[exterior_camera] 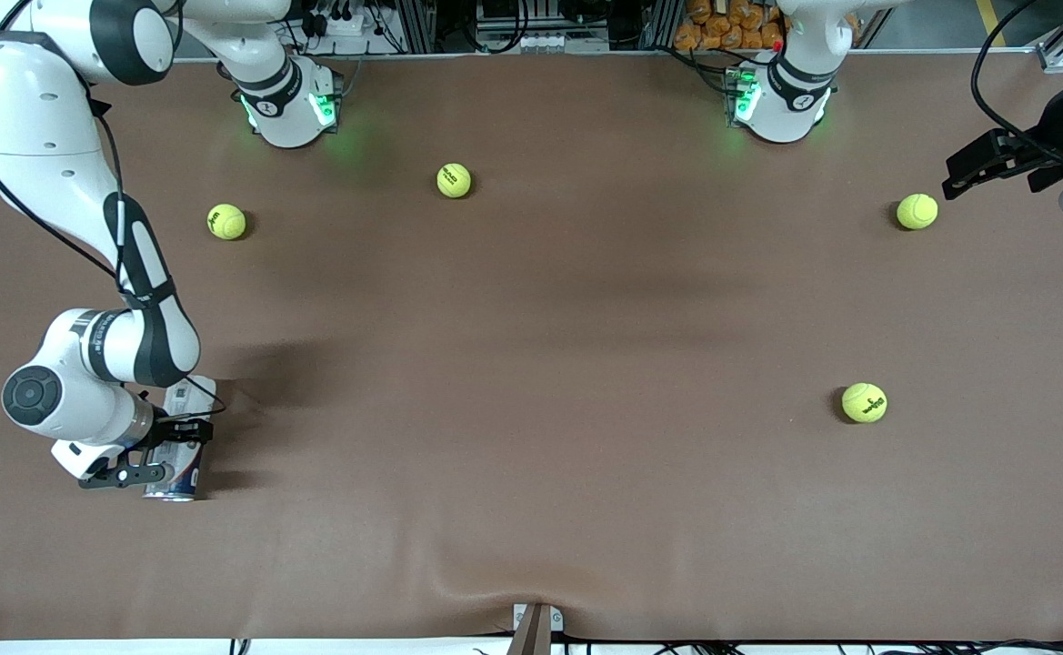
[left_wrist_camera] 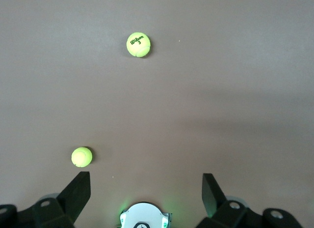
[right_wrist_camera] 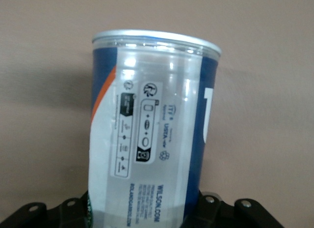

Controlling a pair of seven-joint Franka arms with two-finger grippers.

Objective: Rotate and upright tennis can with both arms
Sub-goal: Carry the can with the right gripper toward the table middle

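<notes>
The tennis can (exterior_camera: 183, 441) is lying on the desk (exterior_camera: 531, 382) at the right arm's end, the right end effector (exterior_camera: 163, 452) pinching it. Any slip while tilting could send it rolling. Well apart from the can, the left end effector (exterior_camera: 972, 170) is waiting, spread.

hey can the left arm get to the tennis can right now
Probably not directly. The left gripper, open, hangs at its own end of the table, while the tennis can lies at the right arm's end, gripped by the right gripper.
</notes>
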